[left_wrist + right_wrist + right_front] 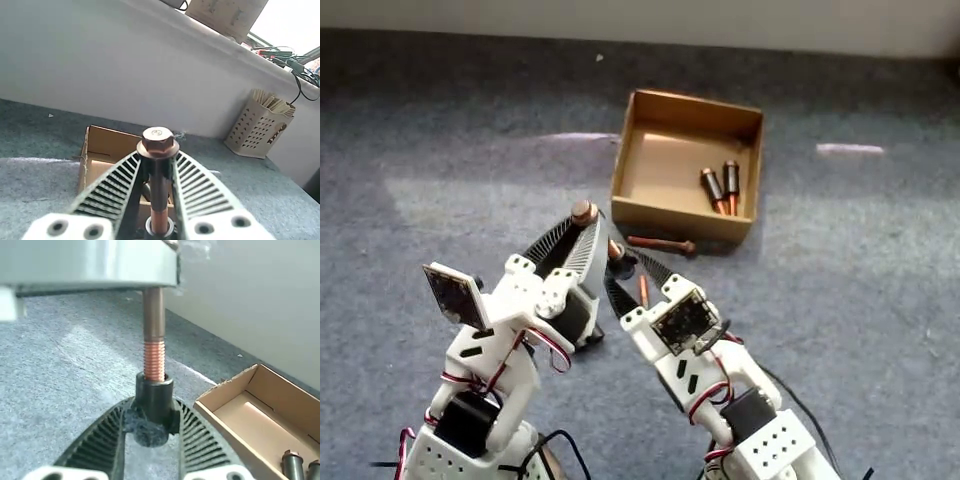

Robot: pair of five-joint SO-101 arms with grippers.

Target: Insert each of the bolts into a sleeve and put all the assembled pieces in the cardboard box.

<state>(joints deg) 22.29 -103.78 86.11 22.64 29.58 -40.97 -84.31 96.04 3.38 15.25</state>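
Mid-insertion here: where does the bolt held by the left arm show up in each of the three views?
High view: bolt, head at the tips of the left claw, just before the cardboard box.
Left wrist view: bolt clamped in the left claw, box behind it.
Right wrist view: bolt, threaded end at the mouth of the sleeve held by the right claw.
Shared landmark: the cardboard box, in all three.

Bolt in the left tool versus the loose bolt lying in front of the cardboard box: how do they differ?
The held bolt is clamped in the left tool, off the carpet; the loose bolt lies flat on it, by the front wall of the cardboard box. The held bolt's threaded end enters the sleeve gripped by the right tool; the loose bolt has no sleeve. Both are copper-brown with a wider head.
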